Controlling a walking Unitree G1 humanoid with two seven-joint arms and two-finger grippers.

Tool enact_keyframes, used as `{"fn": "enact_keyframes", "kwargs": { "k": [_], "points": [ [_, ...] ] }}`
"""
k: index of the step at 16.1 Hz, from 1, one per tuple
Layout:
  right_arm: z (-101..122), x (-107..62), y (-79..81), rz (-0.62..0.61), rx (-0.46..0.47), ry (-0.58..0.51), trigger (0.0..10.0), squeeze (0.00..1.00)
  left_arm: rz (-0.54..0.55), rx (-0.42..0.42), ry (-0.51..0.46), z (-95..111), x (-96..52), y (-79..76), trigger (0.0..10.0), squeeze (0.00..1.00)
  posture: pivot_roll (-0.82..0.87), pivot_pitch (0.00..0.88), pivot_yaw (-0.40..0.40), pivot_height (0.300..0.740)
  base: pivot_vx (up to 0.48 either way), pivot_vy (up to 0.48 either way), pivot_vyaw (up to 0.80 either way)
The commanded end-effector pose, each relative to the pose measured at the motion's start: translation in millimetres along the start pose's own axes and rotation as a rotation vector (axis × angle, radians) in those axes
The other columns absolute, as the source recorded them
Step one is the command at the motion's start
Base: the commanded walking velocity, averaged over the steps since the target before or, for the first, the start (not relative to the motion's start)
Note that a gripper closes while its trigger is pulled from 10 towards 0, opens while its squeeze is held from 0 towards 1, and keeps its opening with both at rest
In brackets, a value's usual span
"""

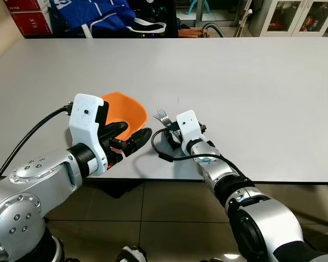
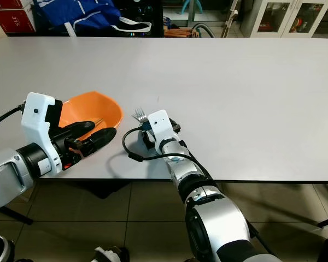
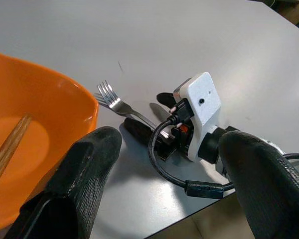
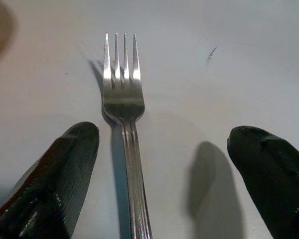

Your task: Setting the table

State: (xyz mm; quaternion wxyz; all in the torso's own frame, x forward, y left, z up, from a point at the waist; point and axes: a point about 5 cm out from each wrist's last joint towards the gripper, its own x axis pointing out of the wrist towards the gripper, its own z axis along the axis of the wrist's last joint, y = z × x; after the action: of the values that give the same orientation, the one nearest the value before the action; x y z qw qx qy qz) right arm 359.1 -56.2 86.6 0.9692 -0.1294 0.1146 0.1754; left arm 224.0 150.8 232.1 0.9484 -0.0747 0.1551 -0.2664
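An orange bowl (image 1: pixel 128 111) sits near the front edge of the white table (image 1: pixel 251 87), with a pair of wooden chopsticks (image 3: pixel 9 145) lying inside it. My left gripper (image 1: pixel 135 131) hovers open just to the right of the bowl's near rim and holds nothing. A silver fork (image 4: pixel 123 99) lies flat on the table to the right of the bowl, tines pointing away from me. My right gripper (image 4: pixel 162 139) is low over the fork's handle, open, with one finger on each side of it. Neither finger touches the handle.
The table's front edge (image 1: pixel 273 182) runs just behind my right wrist, with tiled floor below. A blue bag (image 1: pixel 95 16) and red boxes (image 1: pixel 30 16) stand beyond the far edge, and glass cabinets (image 1: pixel 300 16) at the back right.
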Motion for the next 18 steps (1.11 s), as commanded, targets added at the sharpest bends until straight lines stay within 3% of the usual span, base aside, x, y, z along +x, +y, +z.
{"fn": "enact_keyframes", "kwargs": {
  "k": [1, 6, 10, 14, 18],
  "points": [
    [-49, -13.3, 0.7, 0.013, 0.004, 0.232, 10.0, 1.00, 0.019, 0.009, 0.000, 0, -1.5, 0.5, 10.0, 0.00, 0.17, 0.092, 0.057, 0.740, 0.000, 0.000, 0.00],
    [-57, -16.0, -2.2, 0.066, -0.048, 0.300, 10.0, 1.00, 0.018, 0.008, 0.002, -1, -1.4, 0.3, 10.0, 0.00, 0.16, 0.095, 0.055, 0.740, 0.000, 0.000, 0.00],
    [-58, -16.1, -7.8, 0.094, 0.062, 0.375, 10.0, 1.00, 0.018, 0.004, 0.002, -1, -0.8, 0.3, 10.0, 0.00, 0.15, 0.100, 0.053, 0.740, 0.000, 0.000, 0.00],
    [-49, -12.9, -12.8, 0.115, 0.047, 0.366, 10.0, 1.00, 0.026, 0.014, 0.010, -4, -2.5, 2.5, 10.0, 0.00, 0.15, 0.103, 0.052, 0.740, 0.000, 0.000, 0.00],
    [-50, -13.7, -18.5, 0.090, 0.024, 0.367, 10.0, 1.00, 0.110, 0.243, 0.008, -16, -10.1, 5.9, 10.0, 0.00, 0.15, 0.109, 0.049, 0.740, 0.000, 0.000, 0.00]
  ]
}}
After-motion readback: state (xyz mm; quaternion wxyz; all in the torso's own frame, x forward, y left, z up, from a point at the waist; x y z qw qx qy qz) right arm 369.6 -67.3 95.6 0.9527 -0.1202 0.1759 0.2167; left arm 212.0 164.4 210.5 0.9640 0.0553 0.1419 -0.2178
